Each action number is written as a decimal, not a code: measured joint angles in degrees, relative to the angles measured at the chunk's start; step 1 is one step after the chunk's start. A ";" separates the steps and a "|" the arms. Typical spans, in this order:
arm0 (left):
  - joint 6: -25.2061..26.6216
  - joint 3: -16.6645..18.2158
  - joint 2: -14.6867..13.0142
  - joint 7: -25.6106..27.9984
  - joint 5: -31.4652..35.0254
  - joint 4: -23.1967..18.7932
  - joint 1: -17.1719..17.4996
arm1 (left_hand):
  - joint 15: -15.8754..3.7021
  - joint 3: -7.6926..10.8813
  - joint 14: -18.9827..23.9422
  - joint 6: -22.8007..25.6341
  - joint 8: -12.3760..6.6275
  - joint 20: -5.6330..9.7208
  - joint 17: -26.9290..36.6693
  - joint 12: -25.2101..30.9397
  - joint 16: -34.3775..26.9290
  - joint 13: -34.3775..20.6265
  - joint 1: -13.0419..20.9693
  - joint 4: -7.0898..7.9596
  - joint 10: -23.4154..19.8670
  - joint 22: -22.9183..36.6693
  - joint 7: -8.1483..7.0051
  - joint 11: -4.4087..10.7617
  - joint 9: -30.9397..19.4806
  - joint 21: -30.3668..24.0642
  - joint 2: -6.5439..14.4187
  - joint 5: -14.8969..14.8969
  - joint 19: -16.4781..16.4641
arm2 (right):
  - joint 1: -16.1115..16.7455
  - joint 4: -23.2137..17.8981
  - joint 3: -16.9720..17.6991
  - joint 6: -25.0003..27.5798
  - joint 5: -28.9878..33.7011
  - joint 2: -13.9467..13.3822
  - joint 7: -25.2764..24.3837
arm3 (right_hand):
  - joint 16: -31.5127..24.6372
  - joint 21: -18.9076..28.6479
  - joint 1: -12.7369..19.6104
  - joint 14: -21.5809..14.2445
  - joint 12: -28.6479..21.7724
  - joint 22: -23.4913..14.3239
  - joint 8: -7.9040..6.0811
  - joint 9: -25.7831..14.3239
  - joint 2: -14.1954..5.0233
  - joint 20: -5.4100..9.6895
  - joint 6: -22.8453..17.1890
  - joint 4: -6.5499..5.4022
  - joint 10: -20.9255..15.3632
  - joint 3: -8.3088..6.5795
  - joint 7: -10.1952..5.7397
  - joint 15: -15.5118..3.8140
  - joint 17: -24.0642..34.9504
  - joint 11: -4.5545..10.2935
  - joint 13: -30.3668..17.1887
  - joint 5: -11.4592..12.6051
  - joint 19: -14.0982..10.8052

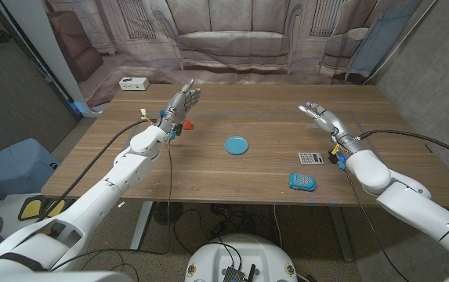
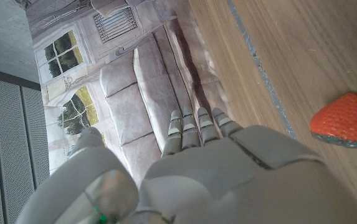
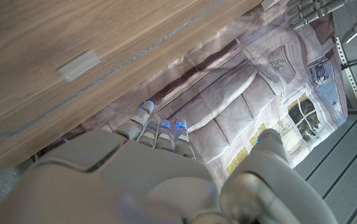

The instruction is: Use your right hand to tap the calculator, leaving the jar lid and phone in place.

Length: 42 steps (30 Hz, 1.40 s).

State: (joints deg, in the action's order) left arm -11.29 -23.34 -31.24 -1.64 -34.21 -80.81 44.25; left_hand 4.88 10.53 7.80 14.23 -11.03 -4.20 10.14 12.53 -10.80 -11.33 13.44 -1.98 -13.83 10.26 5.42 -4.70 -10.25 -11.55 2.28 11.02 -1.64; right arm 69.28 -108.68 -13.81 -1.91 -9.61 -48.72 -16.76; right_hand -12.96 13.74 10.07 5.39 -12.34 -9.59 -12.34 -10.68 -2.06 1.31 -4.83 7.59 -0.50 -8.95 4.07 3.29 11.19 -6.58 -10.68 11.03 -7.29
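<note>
A small grey calculator [image 1: 311,158] lies on the wooden table [image 1: 255,110] at the right. Just nearer the front edge lies a teal phone [image 1: 302,182]. A round blue jar lid [image 1: 237,145] sits near the table's middle. My right hand [image 1: 322,119] hovers beyond the calculator and a little to its right, fingers apart, holding nothing; its palm [image 3: 159,168] faces the wrist camera. My left hand [image 1: 181,104] is raised over the table's left part, fingers spread and holding nothing, and its palm [image 2: 228,168] shows in the left wrist view.
A small red strawberry-like object [image 1: 185,124] [image 2: 343,121] lies on the table beside my left hand. A white box [image 1: 133,83] [image 3: 78,64] stands at the back left corner. A printed backdrop of a sofa hangs behind the table.
</note>
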 measured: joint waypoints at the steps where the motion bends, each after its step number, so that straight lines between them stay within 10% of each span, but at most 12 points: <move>1: 0.00 0.00 0.00 0.01 -0.01 0.00 0.00 | 0.00 -0.07 0.00 0.00 0.00 0.00 0.00 0.00 0.00 0.00 0.00 -0.07 0.00 0.00 0.00 0.00 0.00 0.00 0.00 0.00 0.00 | -0.10 0.20 -0.05 0.00 0.00 0.16 0.00 | 0.00 0.00 0.00 -0.39 0.00 0.00 0.00 0.00 0.00 0.00 -0.41 0.00 -0.13 0.00 0.03 -0.03 0.00 0.13 0.00 0.00 0.00; 42: -1.00 0.67 -1.39 -4.38 -2.39 0.44 1.32 | 0.03 -0.24 0.40 0.00 0.00 -0.01 0.01 0.00 0.00 0.00 -0.31 -0.23 0.00 0.00 0.00 0.00 0.00 0.00 0.30 0.00 0.00 | -12.76 21.76 -5.42 -19.66 -22.53 13.75 19.93 | -0.40 0.00 0.74 -4.80 -0.47 -0.01 0.00 0.00 0.76 0.02 -2.27 0.23 -3.60 0.24 0.87 -0.73 0.01 0.14 -0.12 0.00 -4.92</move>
State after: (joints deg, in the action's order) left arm -12.29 -22.67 -32.63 -6.02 -36.60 -80.37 45.57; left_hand 4.91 10.29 8.19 14.22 -11.03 -4.20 10.15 12.53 -10.80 -11.33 13.13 -2.21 -13.82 10.26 5.42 -4.71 -10.25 -11.55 2.58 11.02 -1.64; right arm 56.52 -86.93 -19.23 -21.57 -32.14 -34.98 3.17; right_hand -13.36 13.74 10.82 0.59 -12.81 -9.60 -12.33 -10.68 -1.30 1.33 -7.10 7.81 -4.10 -8.71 4.94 2.56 11.20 -6.45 -10.80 11.03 -12.21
